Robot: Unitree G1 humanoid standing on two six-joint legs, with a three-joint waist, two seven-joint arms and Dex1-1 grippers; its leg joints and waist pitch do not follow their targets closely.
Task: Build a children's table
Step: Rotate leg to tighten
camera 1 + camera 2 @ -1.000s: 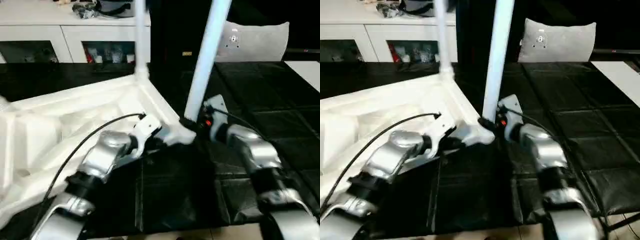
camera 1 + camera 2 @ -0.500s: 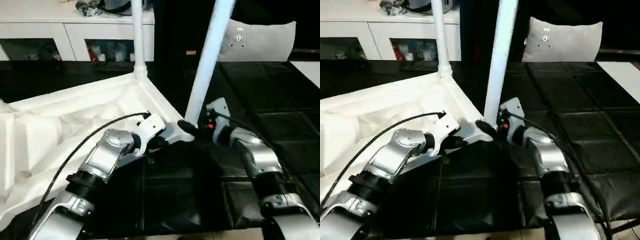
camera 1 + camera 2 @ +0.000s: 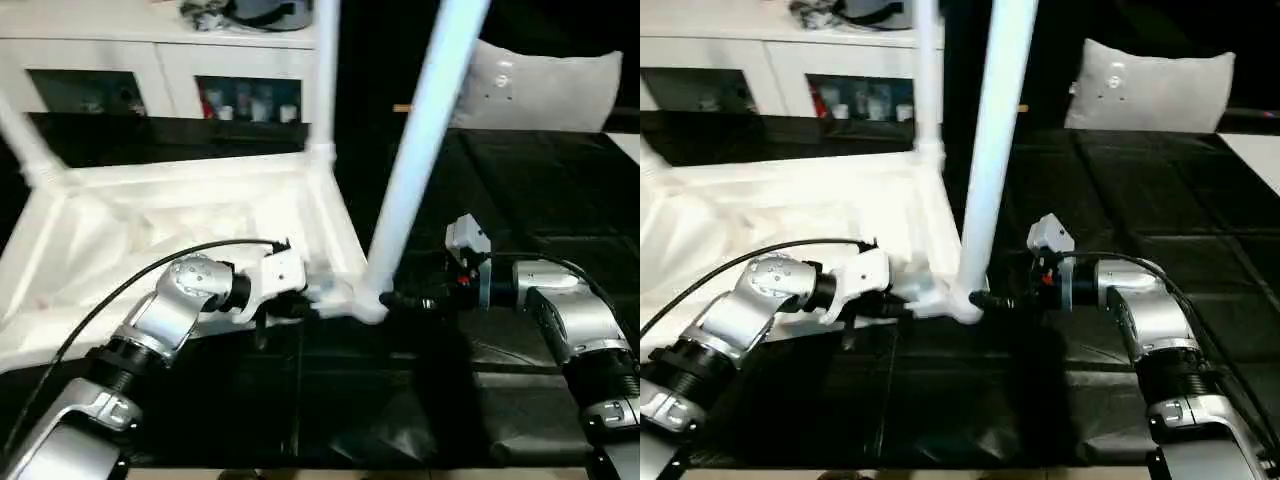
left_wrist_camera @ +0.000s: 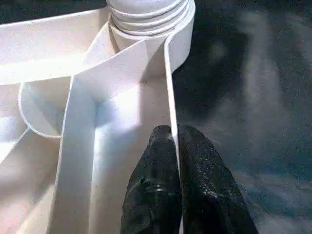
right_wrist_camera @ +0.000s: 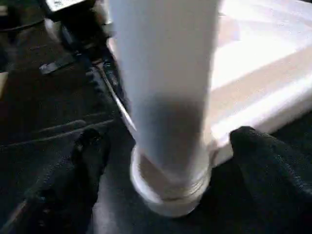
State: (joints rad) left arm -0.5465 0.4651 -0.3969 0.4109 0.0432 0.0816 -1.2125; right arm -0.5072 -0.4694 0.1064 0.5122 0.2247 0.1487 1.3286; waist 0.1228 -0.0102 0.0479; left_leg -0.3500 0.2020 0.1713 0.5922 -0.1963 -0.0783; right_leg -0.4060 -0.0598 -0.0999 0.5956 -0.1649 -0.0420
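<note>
1. the table top is lying upside down on the black surface, the near leg standing in its corner socket.
2. the left gripper is pinching the top's rim, jaws clamped on it.
3. the right gripper is flanking the leg's base, jaws wide apart.
4. judgement: brace the rim firmly while seating the leg straight.

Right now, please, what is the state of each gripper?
Left gripper: closed, pinching the table top's rim.
Right gripper: open, one finger on each side of the near leg, not gripping it.
</note>
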